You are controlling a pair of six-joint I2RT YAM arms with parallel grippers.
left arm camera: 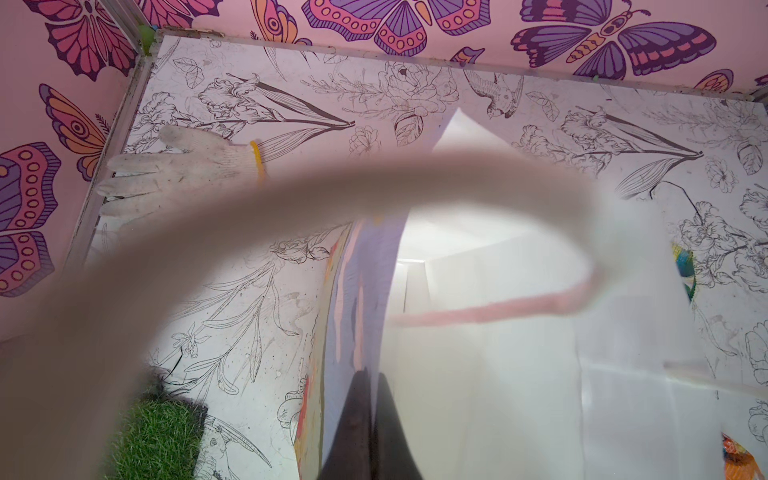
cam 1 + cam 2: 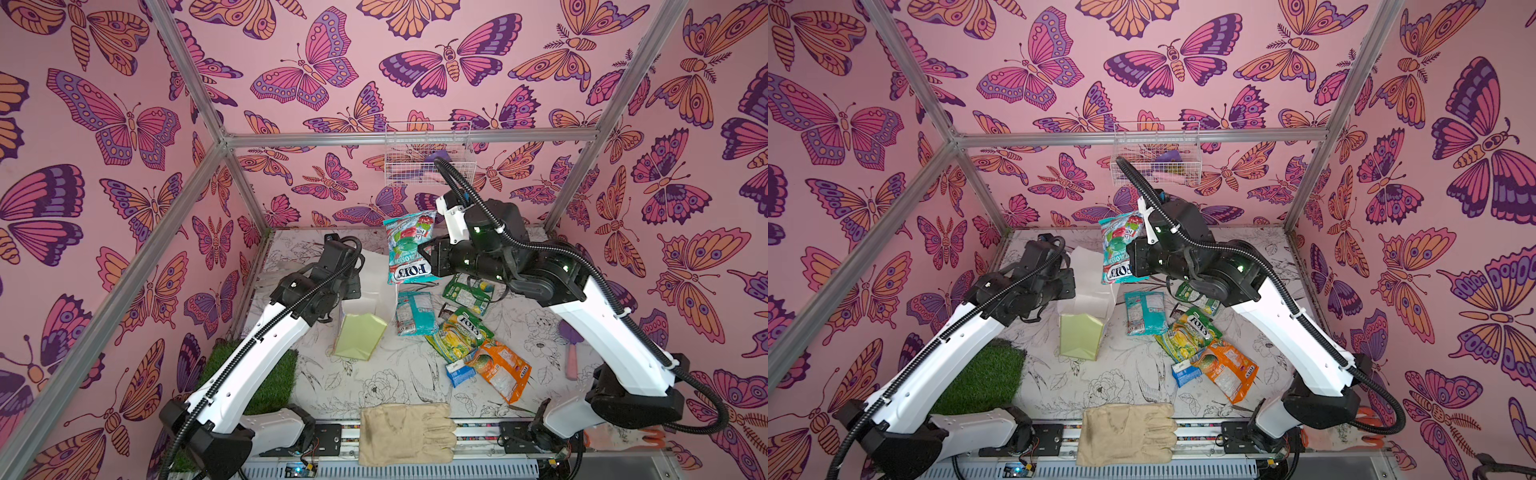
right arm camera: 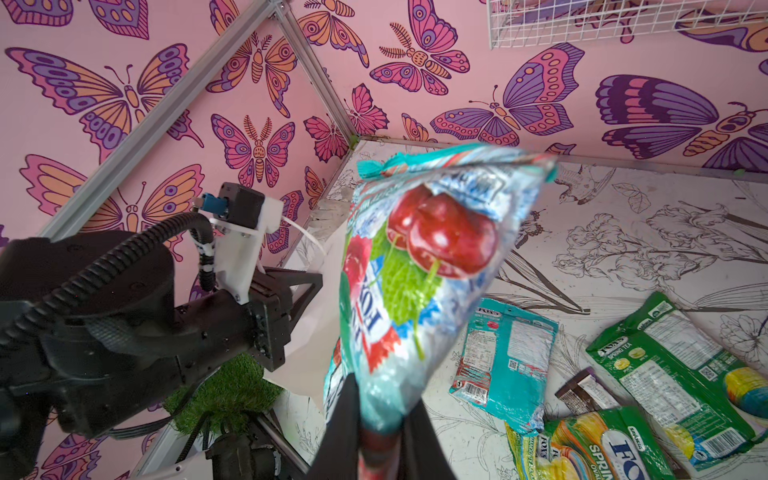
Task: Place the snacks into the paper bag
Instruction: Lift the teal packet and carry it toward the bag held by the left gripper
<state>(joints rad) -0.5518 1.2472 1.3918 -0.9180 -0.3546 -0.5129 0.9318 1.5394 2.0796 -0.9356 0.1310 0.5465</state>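
Right gripper (image 3: 376, 440) had its jaws closed to a narrow gap, pinching the side edge of a teal cherry packet (image 3: 424, 270). In both top views that packet (image 2: 409, 249) hung clear of the table, upside down by its "Fox's" lettering, just right of the paper bag's open mouth and not yet over it. The paper bag (image 2: 359, 340) stood left of centre on the floral table (image 2: 386, 386), its pale yellow-green side panel facing the camera. Left gripper (image 1: 369, 399) was fully closed on the bag's rim, with the paper wall caught between the dark fingers (image 1: 353, 419). A blurred white cord handle (image 1: 374, 174) looped across the left wrist view, and the bag's white inside (image 1: 498, 332) showed nothing in it. The remaining snacks lay on the table right of the bag: a flat teal packet (image 2: 415, 311) nearest it, a green packet (image 2: 467, 293) under the right arm, a dark brown bar (image 3: 582, 388) between those two, a yellow-green packet (image 2: 459, 336), an orange packet (image 2: 500, 368) overlapping its corner, and a small blue packet (image 2: 459, 370) touching the orange one. A beige glove (image 2: 405, 432) lay at the near edge, and a grass patch (image 2: 270, 374) lay beneath the left arm.
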